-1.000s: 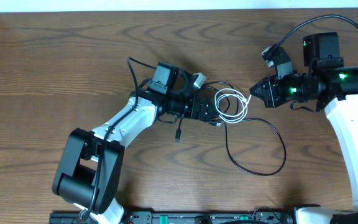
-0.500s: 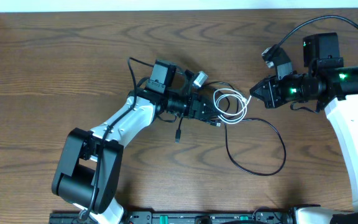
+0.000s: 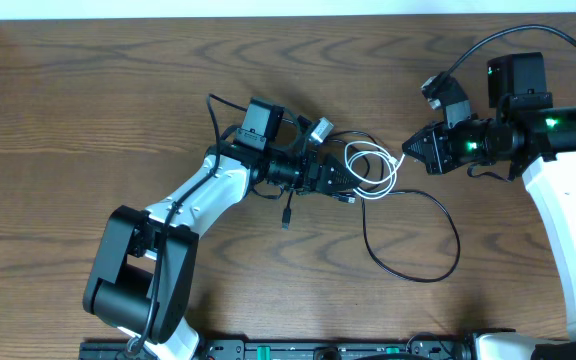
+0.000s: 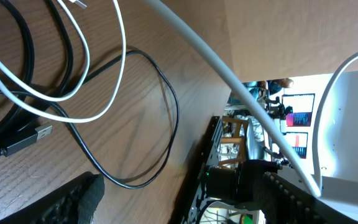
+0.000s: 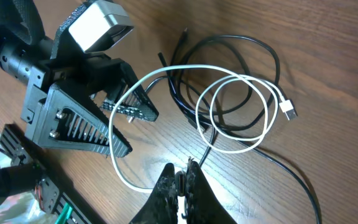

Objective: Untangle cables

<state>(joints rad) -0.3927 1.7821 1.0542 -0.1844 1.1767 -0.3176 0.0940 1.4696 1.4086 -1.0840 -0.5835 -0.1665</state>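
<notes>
Cables [image 3: 372, 170] just ahead of left pincer [image 3: 352, 176], white cable [image 5: 286, 109] in right pincer [image 3: 406, 152]

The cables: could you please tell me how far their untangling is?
Done: nothing yet; the thin white cable lies looped over the thin black cable. In hand: right gripper shut on the white cable, left gripper open beside it. Left: separating them.

Overhead: left arm [image 3: 203, 200] runs from lower left of the table [image 3: 88, 100] up to centre. Left gripper [image 3: 351, 172] sits at frame centre, tips pointing right. Right gripper [image 3: 409, 151] is near it, up and to the right, tips pointing left. Short cable [image 3: 397, 172] loops between the two, one strand meeting the right tips. Long cable [image 3: 458, 243] lies partly under those loops and sweeps out below them, lower right of centre.
</notes>
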